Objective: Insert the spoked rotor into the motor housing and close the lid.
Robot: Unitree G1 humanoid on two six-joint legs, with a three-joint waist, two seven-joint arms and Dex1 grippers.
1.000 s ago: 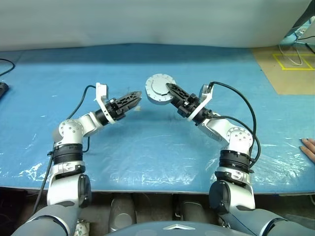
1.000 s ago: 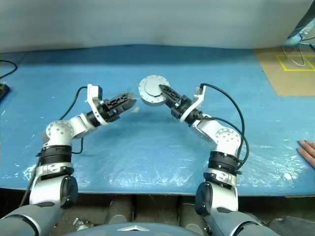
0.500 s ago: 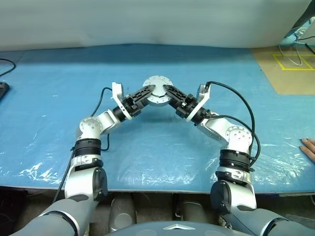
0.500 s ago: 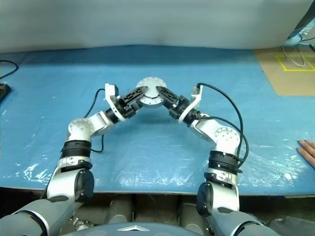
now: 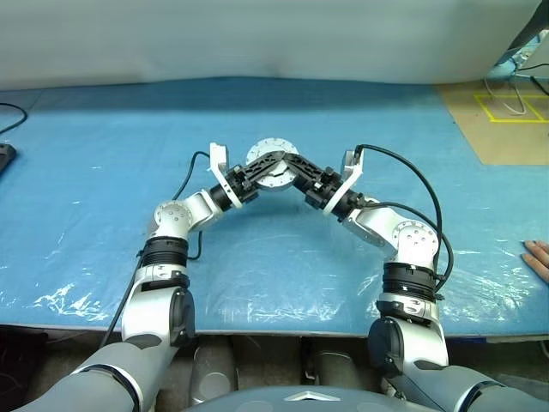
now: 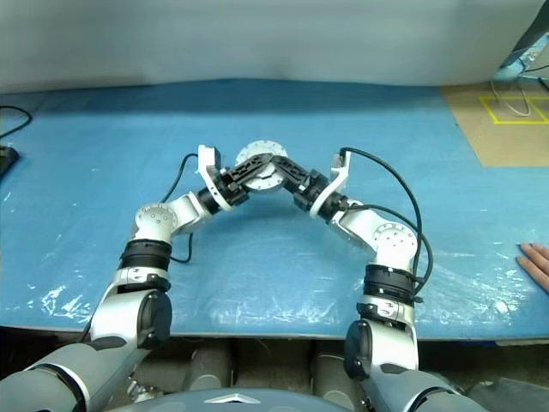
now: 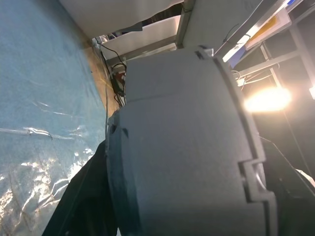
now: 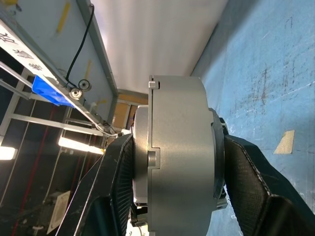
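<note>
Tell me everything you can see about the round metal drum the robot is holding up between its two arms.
The motor housing is a squat, round, grey metal drum with a flat silver face ringed by small holes. It is lifted above the blue table, its flat face turned toward the camera. The right gripper clamps its two flat faces; the left gripper reaches onto it from the other side.

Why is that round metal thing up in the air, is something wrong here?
Nothing looks damaged or spilled. The motor housing is off the blue table because the right gripper clamps it, with the left gripper closing in from the other side. A person's hand rests at the table's edge.
</note>
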